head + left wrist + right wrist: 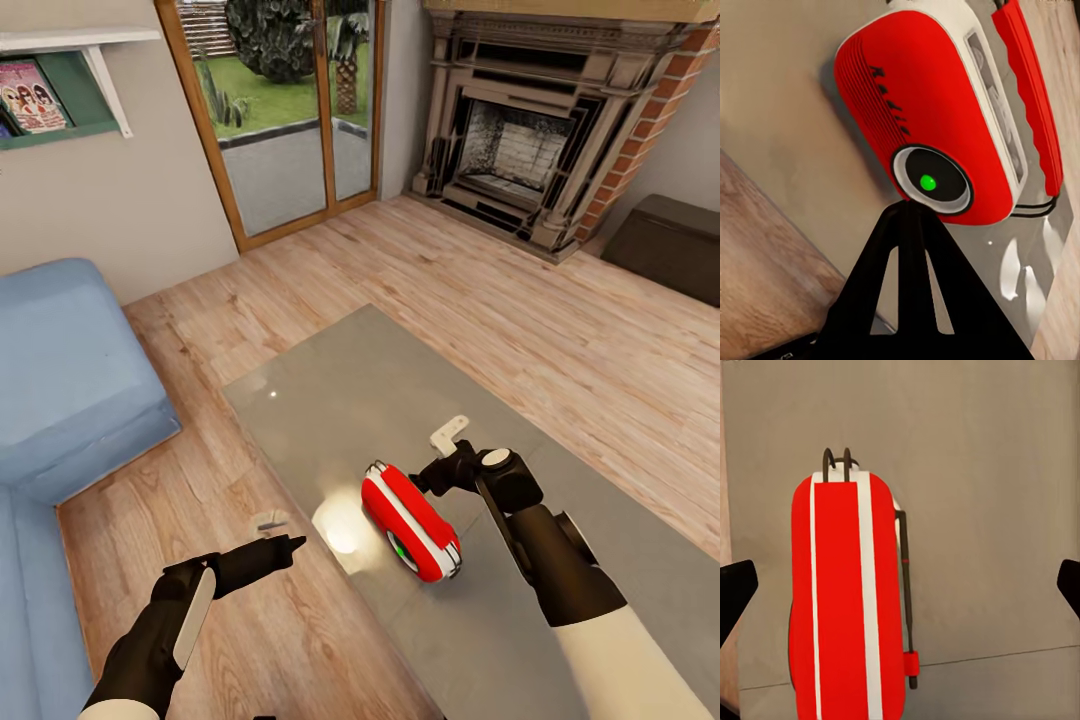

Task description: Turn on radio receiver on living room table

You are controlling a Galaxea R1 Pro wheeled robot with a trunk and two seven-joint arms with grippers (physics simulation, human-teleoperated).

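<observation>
The red radio receiver [410,522] with white trim stands on the glossy grey table [330,400] near its front-left edge. Its round dial [932,182] shows a green light in the middle and faces my left arm. My left gripper [290,543] is shut, over the floor beside the table's edge. It points at the dial from a short way off, with its tip [909,211] just short of the dial in the left wrist view. My right gripper [440,455] is open just behind the radio. Its fingertips [736,585] spread wide to either side above the radio's top [844,600].
A blue sofa [70,380] stands at the left, close to my left arm. Beyond the table, light wood floor [450,270] runs to a glass door [290,120] and a brick fireplace [520,150]. A dark low cabinet [670,245] sits at the far right.
</observation>
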